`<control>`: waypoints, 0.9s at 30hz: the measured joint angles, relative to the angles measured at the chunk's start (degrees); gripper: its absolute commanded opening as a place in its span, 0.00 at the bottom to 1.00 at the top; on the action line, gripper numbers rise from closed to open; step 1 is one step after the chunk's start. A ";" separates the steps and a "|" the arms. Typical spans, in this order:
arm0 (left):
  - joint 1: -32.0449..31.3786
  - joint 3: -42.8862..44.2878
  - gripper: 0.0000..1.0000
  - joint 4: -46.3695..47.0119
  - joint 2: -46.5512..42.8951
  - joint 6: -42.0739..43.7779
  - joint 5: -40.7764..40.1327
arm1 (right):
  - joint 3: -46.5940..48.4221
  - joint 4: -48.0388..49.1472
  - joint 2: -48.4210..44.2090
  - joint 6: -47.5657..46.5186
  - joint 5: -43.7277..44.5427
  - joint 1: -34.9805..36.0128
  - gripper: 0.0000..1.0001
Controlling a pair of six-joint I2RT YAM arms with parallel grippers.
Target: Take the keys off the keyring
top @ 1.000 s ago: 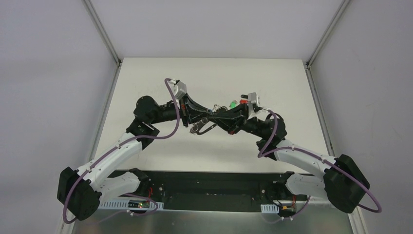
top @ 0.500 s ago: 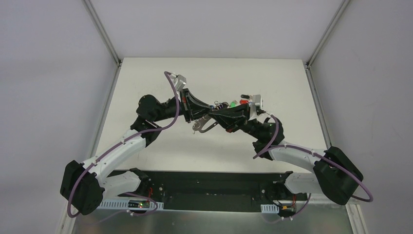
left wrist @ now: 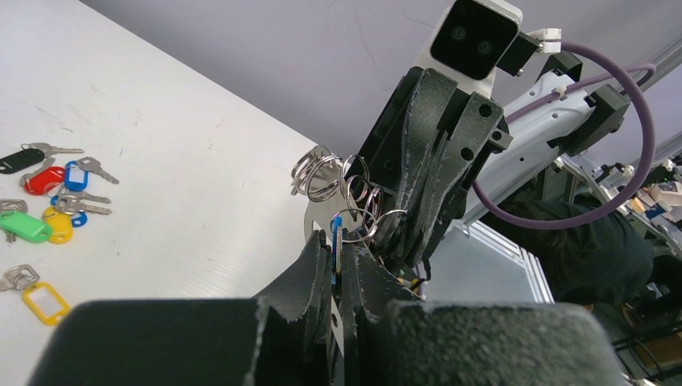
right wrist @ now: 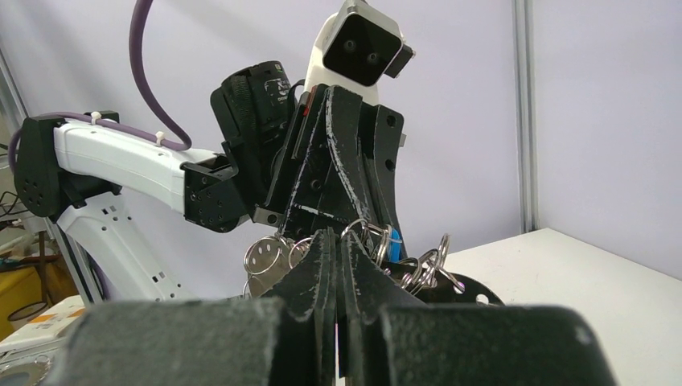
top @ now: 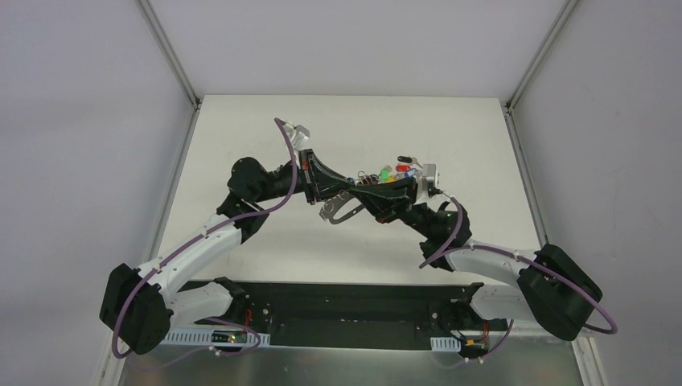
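My two grippers meet tip to tip above the middle of the table. The left gripper (top: 346, 186) is shut on a blue-headed key (left wrist: 334, 239) that hangs on a small split ring. The right gripper (top: 361, 192) is shut on the keyring (top: 338, 211), a grey oval loop that hangs below the two grippers. Several small silvery rings (left wrist: 323, 172) fringe its edge. In the right wrist view the closed fingertips (right wrist: 326, 245) sit among those rings (right wrist: 269, 256), with the blue key (right wrist: 394, 245) just right of them.
Several loose keys with red, blue, green, yellow and black heads (top: 400, 170) lie on the white table (top: 241, 121) behind the right gripper. They also show at the left of the left wrist view (left wrist: 48, 201), with a yellow tag (left wrist: 40, 301) nearer.
The right arm has shifted slightly and its wrist has turned. The left gripper has turned slightly. The hanging loop has shifted a little to the right.
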 measured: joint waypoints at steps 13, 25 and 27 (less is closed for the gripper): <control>0.02 -0.04 0.00 0.09 0.00 -0.72 -1.03 | -1.11 -0.22 -0.66 -0.11 3.34 0.20 0.00; 0.28 -0.85 0.00 0.92 0.00 -1.53 -1.77 | -1.75 0.09 0.39 3.10 7.30 0.20 0.00; 0.57 -1.01 0.00 1.01 0.00 -1.53 -1.95 | -1.73 0.50 1.18 4.81 8.20 0.20 0.00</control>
